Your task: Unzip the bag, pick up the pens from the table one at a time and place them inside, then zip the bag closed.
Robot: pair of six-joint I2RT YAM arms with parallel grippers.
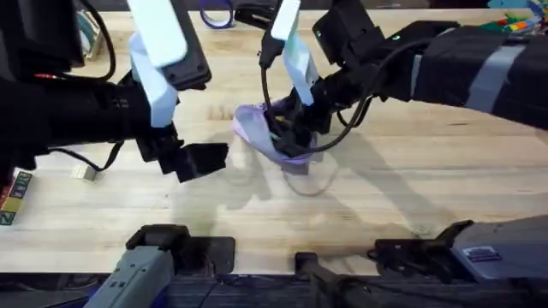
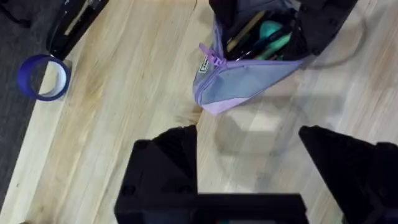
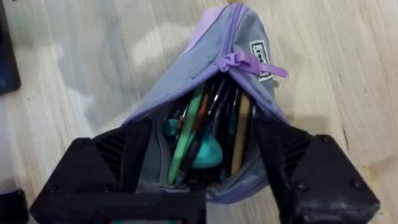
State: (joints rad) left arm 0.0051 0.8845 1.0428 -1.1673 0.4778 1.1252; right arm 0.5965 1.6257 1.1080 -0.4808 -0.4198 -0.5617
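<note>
1. The bag (image 1: 276, 130) sits a little above the middle of the overhead view on the table (image 1: 411, 188), its zipper open and its mouth gaping toward the right gripper (image 1: 295, 128).

2. In the right wrist view the bag (image 3: 205, 81) lies directly between that gripper's (image 3: 202, 168) two black fingers (image 3: 124, 155), one finger along each side of the open mouth. The jaws are spread wide around the bag's open end; whether the fingers actually press the fabric cannot be told.

3. Inside the opening a green pen (image 3: 185, 134) stands out among several dark pens and a tan, pencil-like stick (the contents crowd together, so the dark pen of the pair cannot be picked out with certainty). A teal rounded object lies low in the mouth as well.

4. The purple zipper pull (image 3: 245, 62) hangs at the closed end of the zipper, at the far end of the bag from the right gripper.

5. The left gripper (image 1: 193, 161) hovers left of centre in the overhead view, apart from the bag. In the left wrist view its jaws (image 2: 249, 168) are parted with nothing between them but bare wood, and the bag (image 2: 249, 68) lies beyond the fingertips, near the top centre of that frame.

6. A roll of blue tape (image 2: 42, 77) rests at the left edge of the left wrist view, well apart from the bag.
</note>
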